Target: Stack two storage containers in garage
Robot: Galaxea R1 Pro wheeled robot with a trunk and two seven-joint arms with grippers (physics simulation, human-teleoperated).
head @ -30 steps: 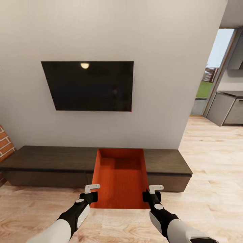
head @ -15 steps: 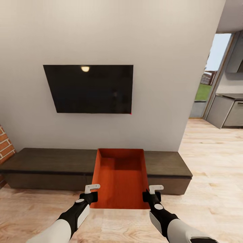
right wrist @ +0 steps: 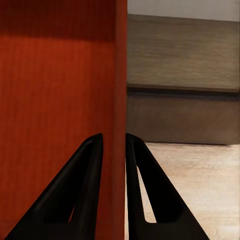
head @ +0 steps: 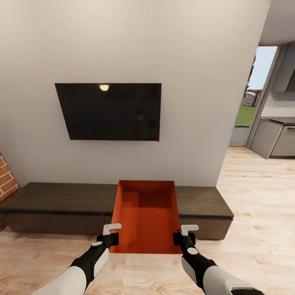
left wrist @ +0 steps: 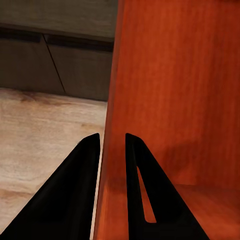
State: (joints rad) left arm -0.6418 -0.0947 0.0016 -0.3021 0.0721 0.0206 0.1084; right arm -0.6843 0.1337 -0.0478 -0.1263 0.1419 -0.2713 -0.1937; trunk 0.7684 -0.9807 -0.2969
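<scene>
- Head view: I hold the bin (head: 145, 217) in front of me above the wood floor (head: 254, 213), before the bench (head: 61, 196) under the TV (head: 108, 111).
- Its long axis runs away from me toward the wall, open side up.
- My left gripper (head: 111, 234) pinches the left wall; my right gripper (head: 182, 237) pinches the right wall.

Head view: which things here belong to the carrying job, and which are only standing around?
Job:
- storage container
- left claw, gripping its side wall
- right claw, gripping the opposite wall

Standing around:
- TV
- low dark bench
- brick fireplace
</scene>
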